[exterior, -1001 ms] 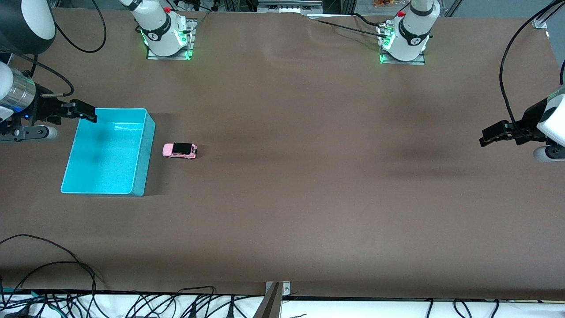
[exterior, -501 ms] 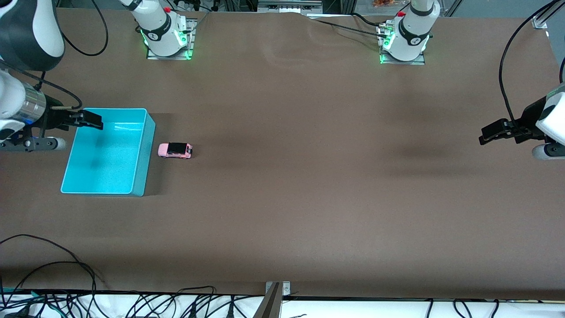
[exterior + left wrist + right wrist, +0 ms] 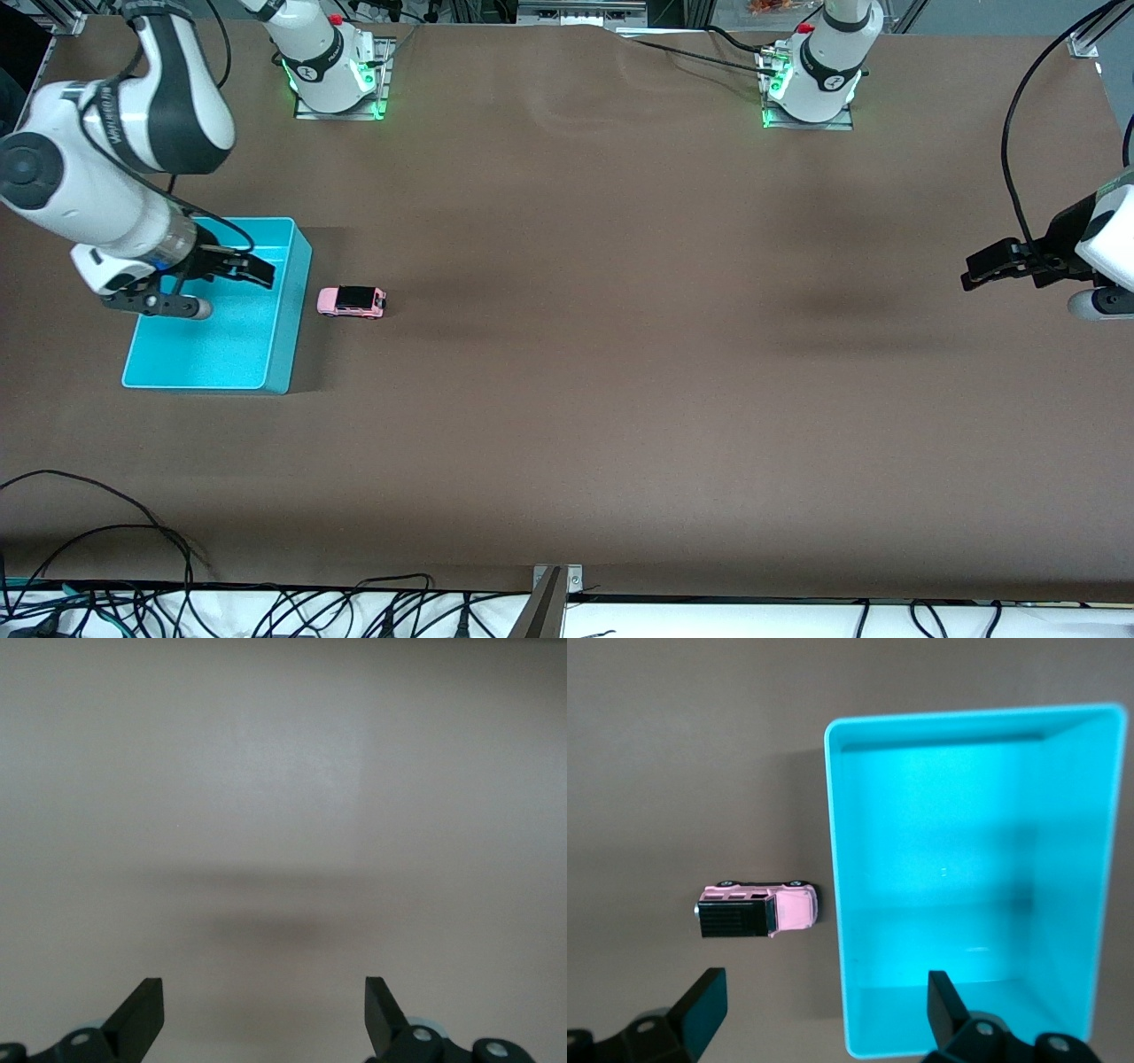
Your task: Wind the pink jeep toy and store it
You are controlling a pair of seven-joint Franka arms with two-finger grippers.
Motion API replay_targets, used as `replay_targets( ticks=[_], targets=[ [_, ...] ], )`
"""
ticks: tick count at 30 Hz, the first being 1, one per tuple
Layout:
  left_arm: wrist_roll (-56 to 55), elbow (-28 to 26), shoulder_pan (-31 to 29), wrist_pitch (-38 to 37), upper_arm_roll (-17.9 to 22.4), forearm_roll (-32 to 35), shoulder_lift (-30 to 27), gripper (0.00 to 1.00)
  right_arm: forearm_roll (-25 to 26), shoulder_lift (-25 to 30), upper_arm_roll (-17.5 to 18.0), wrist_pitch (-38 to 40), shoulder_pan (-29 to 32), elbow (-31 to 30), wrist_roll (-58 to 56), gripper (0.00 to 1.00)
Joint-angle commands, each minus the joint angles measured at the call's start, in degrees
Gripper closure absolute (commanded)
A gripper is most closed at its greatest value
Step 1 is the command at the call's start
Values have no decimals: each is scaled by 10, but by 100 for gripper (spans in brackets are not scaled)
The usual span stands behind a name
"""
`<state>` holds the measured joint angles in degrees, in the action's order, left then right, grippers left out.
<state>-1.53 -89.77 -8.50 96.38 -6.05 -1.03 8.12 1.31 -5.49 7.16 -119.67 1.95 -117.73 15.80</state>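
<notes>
My right gripper (image 3: 252, 270) has swung in over the cyan bin (image 3: 276, 354), jaws apart and empty, closing on the pink jeep toy (image 3: 352, 301), which has rolled up just beside the bin's wall. I'd pick it up next. The left gripper (image 3: 979, 270) waits, jaws apart.

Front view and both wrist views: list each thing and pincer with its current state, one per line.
Pink jeep toy: upright on its wheels on the table, beside the cyan bin, not gripped.
Cyan bin: open-topped, nothing inside.
Right pincer: open, over the bin near the wall beside the jeep.
Left pincer: open, holding nothing, waiting over bare table at the left arm's end.
</notes>
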Motion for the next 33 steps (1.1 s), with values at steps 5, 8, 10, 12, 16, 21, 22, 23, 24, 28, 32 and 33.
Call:
replay_targets(
  ticks=[5,8,10,12,16,21,22,23,24,28,32,33],
  targets=[
    [14,-15,-4,3,-3,-9,-16,0,-5,-12,4,-55,-9,-51,178,0],
    [14,-15,-4,3,-3,-9,-15,0,-10,-22,5,-67,-10,-56,229,0],
    [14,-15,-4,3,-3,-9,-15,0,-12,-31,12,-88,-12,-58,272,0],
    [14,-15,-4,3,-3,-9,-15,0,-13,-44,22,-114,-12,-64,327,0],
    [14,-15,-4,3,-3,-9,-15,0,-12,-60,28,-165,-20,-74,472,0],
    [14,-15,-4,3,-3,-9,-14,0,-12,-70,28,-175,-36,-76,558,0],
    [14,-15,-4,3,-3,-9,-14,0,-12,-70,28,-175,-37,-78,575,0],
    [14,-15,-4,3,-3,-9,-14,0,-12,-71,28,-176,-37,-83,592,0],
    [14,-15,-4,3,-3,-9,-14,0,-12,-72,28,-178,-37,-87,610,0],
    [14,-15,-4,3,-3,-9,-14,0,-12,-83,28,-201,-37,-108,661,0],
    [14,-15,-4,3,-3,-9,-14,0,-12,-98,28,-237,-37,-122,696,0],
    [14,-15,-4,3,-3,-9,-14,0,-12,-103,28,-248,-37,-123,713,0]
  ],
)
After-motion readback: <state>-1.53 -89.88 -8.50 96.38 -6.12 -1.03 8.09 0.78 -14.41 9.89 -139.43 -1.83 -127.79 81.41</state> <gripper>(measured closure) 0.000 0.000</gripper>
